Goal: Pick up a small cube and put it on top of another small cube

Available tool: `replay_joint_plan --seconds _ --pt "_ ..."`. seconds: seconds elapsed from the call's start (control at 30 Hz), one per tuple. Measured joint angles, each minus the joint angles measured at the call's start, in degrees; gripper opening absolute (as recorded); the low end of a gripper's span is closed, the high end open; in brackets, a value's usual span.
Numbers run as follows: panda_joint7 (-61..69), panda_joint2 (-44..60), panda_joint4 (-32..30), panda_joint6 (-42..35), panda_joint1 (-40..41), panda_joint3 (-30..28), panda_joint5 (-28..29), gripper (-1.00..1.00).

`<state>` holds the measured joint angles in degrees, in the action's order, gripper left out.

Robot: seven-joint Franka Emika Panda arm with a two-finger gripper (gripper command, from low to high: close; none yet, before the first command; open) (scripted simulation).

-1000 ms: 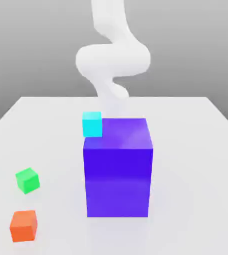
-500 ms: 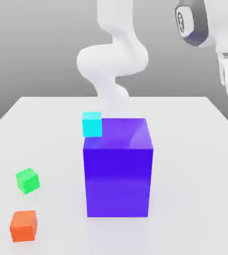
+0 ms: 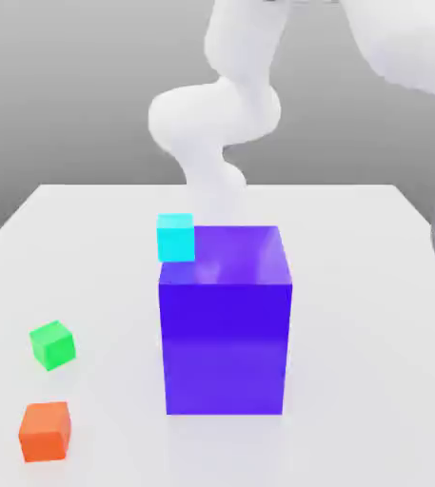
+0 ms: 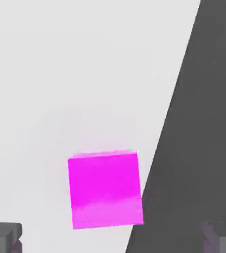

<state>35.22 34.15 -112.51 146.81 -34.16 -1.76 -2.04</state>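
The pink cube [image 4: 105,190] lies on the white table [image 4: 45,74], near its edge, with the dark floor beyond. The gripper [image 4: 112,239] hangs above it, fingertips [image 4: 3,238] spread wide and holding nothing, one to each side of the cube, likely lined up for a grasp. In the exterior view the arm [image 3: 216,124] bends past the purple block [image 3: 226,319], where the cyan [image 3: 175,237], green [image 3: 51,344] and orange [image 3: 45,430] cubes wait, any perhaps the stacking base.
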Motion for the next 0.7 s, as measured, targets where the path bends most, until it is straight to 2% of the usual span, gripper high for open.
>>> replay_joint_plan --seconds 0.03,0.07,0.27,0.4,0.7 --pt "0.16 2.19 0.54 1.58 -0.01 0.08 0.05 0.00" --pt "0.26 3.80 0.93 2.75 0.02 0.14 0.04 -1.00" --pt "0.33 4.61 1.13 3.20 0.03 0.18 0.01 -1.00" --pt "0.21 -1.52 -0.38 -1.38 -0.17 -0.10 0.31 -1.00" --pt "15.31 -15.70 -12.25 -3.44 11.82 -8.99 4.99 -1.00"
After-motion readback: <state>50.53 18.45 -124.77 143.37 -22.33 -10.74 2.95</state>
